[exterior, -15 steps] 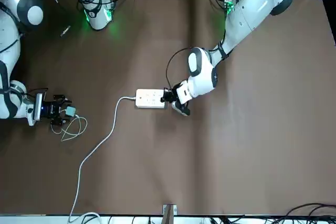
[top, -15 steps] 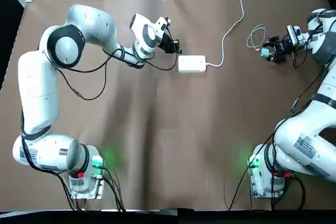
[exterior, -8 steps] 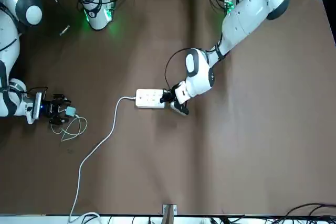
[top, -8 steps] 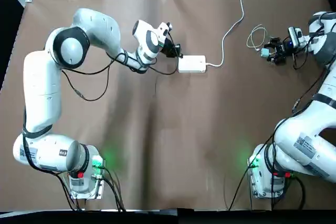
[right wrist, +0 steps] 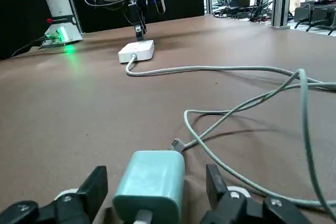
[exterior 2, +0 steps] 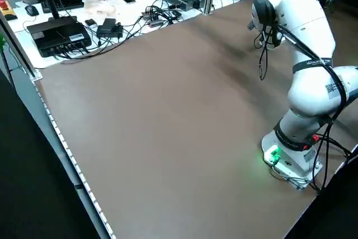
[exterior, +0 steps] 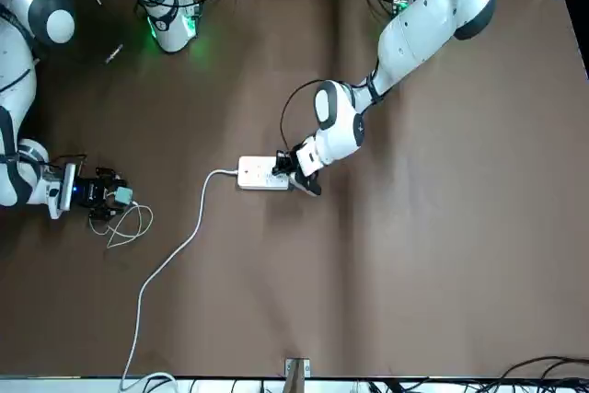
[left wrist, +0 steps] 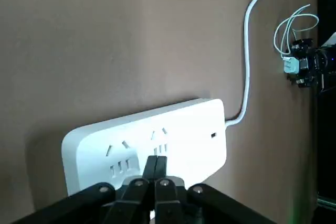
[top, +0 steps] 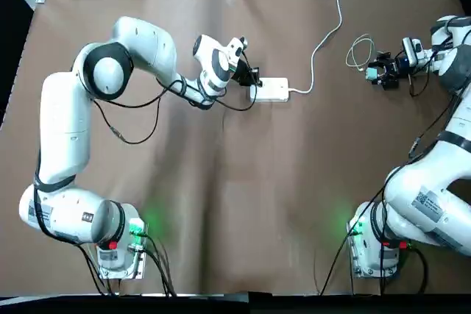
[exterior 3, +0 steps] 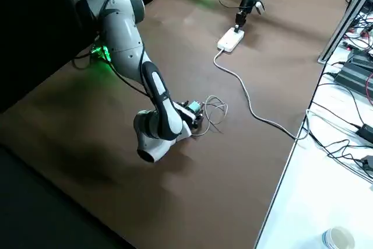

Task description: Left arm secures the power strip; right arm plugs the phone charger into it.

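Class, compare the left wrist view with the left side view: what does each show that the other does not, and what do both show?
Only the left wrist view shows the power strip and the phone charger. Only the left side view shows the left arm's green-lit base and a computer mouse. Both show the brown tabletop.

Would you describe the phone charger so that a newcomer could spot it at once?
On the brown table, find the right gripper, on the far right. Beside its fingers sits the charger, a small teal block with a thin looped cable; the power strip is white and longer.
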Action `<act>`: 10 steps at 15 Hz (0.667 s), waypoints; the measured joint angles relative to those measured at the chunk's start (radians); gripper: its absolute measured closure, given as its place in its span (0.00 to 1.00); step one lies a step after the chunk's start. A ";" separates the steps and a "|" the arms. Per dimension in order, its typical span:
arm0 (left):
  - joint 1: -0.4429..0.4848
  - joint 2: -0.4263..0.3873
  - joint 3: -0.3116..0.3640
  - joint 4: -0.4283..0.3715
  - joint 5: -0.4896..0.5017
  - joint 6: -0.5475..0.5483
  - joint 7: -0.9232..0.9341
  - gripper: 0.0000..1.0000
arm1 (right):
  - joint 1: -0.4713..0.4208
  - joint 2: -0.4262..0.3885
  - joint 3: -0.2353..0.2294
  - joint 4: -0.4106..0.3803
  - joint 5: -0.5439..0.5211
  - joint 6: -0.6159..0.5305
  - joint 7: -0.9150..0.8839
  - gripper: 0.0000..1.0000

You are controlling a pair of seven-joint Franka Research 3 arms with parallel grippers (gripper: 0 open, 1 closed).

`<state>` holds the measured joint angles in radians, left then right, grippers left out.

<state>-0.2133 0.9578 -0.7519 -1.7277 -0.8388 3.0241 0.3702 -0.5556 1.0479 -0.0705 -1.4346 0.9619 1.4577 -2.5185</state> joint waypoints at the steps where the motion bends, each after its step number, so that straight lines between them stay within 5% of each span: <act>1: 0.000 0.002 0.000 0.000 0.000 0.000 0.000 0.99 | 0.000 0.000 0.000 0.000 0.000 0.001 0.000 0.16; 7: 0.001 0.008 0.000 0.003 0.000 0.000 0.000 0.99 | 0.000 0.000 0.000 0.001 0.005 0.006 -0.002 0.20; 10: 0.001 0.008 0.000 0.006 0.000 0.001 0.001 0.99 | 0.000 0.000 0.000 0.002 0.011 0.012 -0.003 0.34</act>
<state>-0.2124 0.9661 -0.7517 -1.7221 -0.8388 3.0247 0.3713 -0.5558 1.0474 -0.0705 -1.4328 0.9730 1.4697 -2.5219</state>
